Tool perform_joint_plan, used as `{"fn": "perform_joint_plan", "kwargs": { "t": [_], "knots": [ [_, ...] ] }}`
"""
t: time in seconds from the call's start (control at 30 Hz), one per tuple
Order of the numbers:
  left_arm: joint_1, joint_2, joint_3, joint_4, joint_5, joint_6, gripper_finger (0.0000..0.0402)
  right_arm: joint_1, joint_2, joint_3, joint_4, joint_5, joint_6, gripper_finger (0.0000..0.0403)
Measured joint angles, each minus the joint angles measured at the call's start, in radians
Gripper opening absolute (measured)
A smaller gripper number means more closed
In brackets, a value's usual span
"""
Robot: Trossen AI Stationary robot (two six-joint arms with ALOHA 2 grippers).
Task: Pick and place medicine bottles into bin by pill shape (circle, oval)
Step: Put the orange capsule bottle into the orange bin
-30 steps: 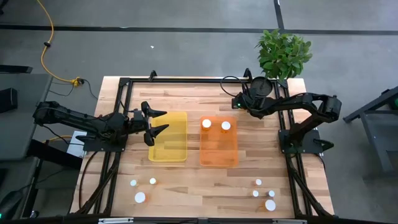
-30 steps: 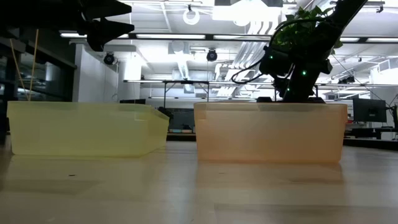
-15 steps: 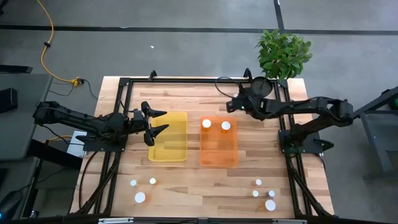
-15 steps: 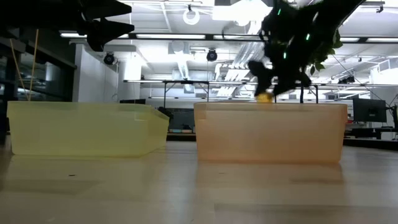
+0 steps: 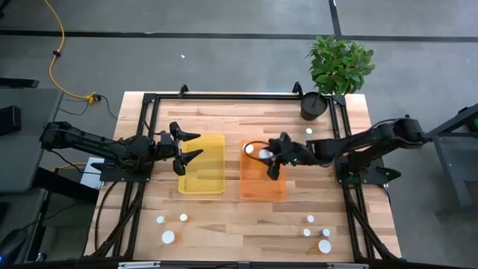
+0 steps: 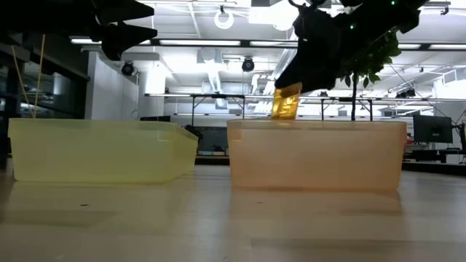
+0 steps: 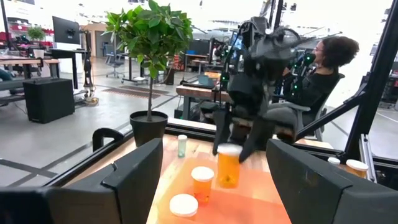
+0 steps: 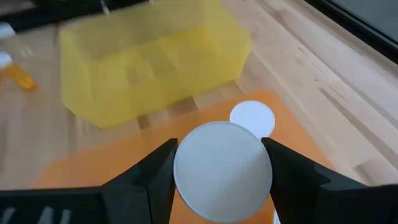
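Wooden table (image 5: 224,217), bottle hanging over the orange bin (image 5: 262,183).
Right gripper (image 5: 270,156) clamps an amber bottle (image 6: 286,101); only its white cap shows overhead. Left gripper (image 5: 190,147) gapes empty above the yellow bin (image 5: 202,179); plant (image 5: 340,63) behind.

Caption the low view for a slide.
Right gripper holds an amber medicine bottle above the orange bin; yellow bin alongside.

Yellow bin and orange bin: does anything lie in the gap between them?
Nothing. In the high view the strip between the yellow bin and the orange bin is bare wooden table; the low view shows the same empty gap.
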Motion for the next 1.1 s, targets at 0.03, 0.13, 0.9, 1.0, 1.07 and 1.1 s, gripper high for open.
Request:
{"fn": "perform_joint_plan", "kwargs": {
  "t": [0.03,0.13,0.9,1.0,1.07,1.1],
  "knots": [
    [0.0,0.0,0.0,0.0,0.0,0.0,0.0273,0.001,0.022,0.0,0.028,0.002,-0.014,0.0193],
    [0.0,0.0,0.0,0.0,0.0,0.0,0.0273,-0.003,0.077,0.0,0.07,0.002,-0.046,0.0193],
    [0.0,0.0,0.0,0.0,0.0,-0.001,0.0273,-0.017,0.191,-0.001,0.071,0.031,0.026,0.0193],
    [0.0,0.0,0.0,0.002,0.0,-0.001,0.0273,-0.029,0.217,-0.001,0.098,0.03,0.03,0.0193],
    [0.0,0.0,0.0,0.0,0.0,-0.001,0.0273,-0.04,0.23,-0.001,0.109,0.029,0.047,0.0193],
    [0.0,0.0,0.0,0.0,0.0,-0.001,0.0273,-0.045,0.234,-0.001,0.104,0.028,0.052,0.0193]
  ]
}}
